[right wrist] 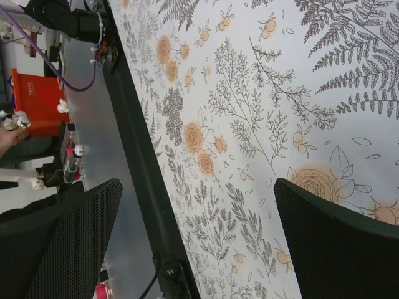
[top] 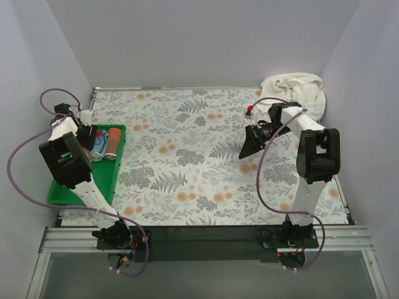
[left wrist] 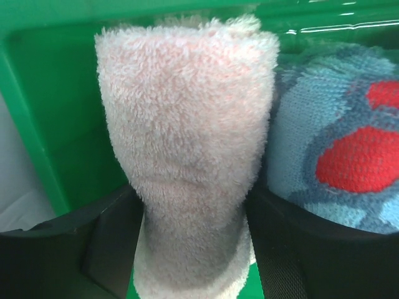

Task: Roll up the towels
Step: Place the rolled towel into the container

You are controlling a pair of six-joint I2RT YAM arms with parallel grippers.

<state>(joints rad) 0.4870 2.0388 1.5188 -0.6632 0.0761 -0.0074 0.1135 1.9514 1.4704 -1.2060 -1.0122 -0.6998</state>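
L jaws opening around pink towel (left wrist: 187,156) in tray (left wrist: 56,118), R jaws apart

pink towel (left wrist: 187,124) base cropped; cream towel (top: 300,87) partly arm-hidden

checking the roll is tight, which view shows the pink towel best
Left wrist: the pink towel fills the frame, rolled, between the fingers of the left gripper, in the tray. In the top view that gripper seems to hide it; the right wrist shows none of it.
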